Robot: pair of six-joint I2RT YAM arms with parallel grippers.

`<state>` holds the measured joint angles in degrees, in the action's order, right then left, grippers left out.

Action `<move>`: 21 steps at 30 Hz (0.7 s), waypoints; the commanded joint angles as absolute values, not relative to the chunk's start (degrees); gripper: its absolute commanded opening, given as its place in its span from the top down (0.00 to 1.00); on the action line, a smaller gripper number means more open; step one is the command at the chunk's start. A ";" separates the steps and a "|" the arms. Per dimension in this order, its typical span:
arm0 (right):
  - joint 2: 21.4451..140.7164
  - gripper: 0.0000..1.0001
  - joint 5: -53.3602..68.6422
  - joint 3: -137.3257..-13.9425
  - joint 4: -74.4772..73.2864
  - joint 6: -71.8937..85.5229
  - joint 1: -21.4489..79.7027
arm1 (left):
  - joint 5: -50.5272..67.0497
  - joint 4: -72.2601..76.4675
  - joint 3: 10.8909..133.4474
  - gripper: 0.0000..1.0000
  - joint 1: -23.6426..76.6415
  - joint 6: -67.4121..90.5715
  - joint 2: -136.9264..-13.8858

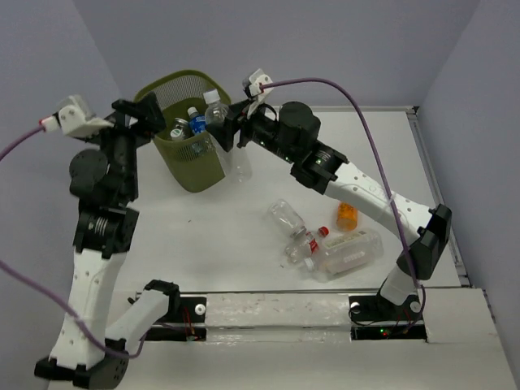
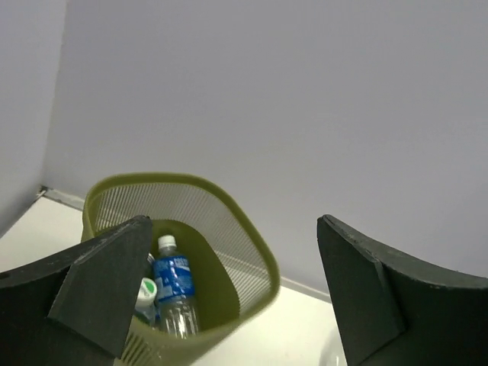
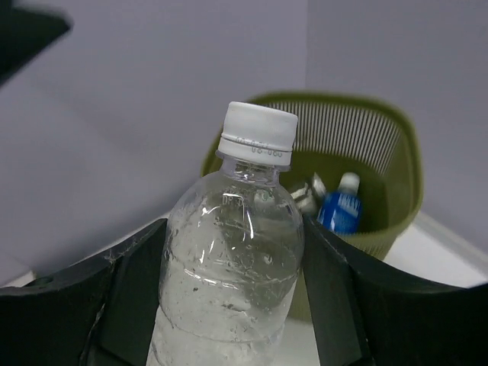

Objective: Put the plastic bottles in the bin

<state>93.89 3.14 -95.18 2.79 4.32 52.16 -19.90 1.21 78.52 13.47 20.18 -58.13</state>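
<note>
The olive-green mesh bin (image 1: 188,166) stands at the back left. Inside it lie a blue-labelled bottle (image 1: 197,123) and a green-capped one (image 1: 179,128). My left gripper (image 1: 145,114) hangs open by the bin's left rim with nothing in it; in the left wrist view its jaws (image 2: 234,232) frame the bin (image 2: 255,255) and the blue bottle (image 2: 174,284). My right gripper (image 1: 230,130) is shut on a clear white-capped bottle (image 1: 215,109), upright just right of the bin. The right wrist view shows this bottle (image 3: 236,259) between the fingers (image 3: 137,282), with the bin (image 3: 400,179) behind.
On the table right of centre lie a clear bottle (image 1: 286,216), a red-capped bottle (image 1: 305,244), a large squarish clear bottle (image 1: 349,253) and a small orange bottle (image 1: 347,216). Walls close the back and sides.
</note>
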 commanded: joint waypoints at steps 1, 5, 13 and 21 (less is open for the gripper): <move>102.46 0.58 0.09 -108.43 14.85 -4.03 52.12 | -9.41 -6.57 67.08 0.01 13.36 24.25 -45.20; 115.55 0.58 -0.44 -127.57 16.43 -7.91 52.12 | 1.27 -12.21 53.05 0.01 13.36 27.77 -35.44; 137.87 0.16 1.49 -149.76 26.71 -6.09 49.40 | 18.62 -15.47 36.84 0.01 13.45 37.26 -24.71; 130.64 0.00 3.78 -139.06 24.34 -5.10 47.46 | 23.99 -11.70 30.68 0.01 14.06 39.37 -25.66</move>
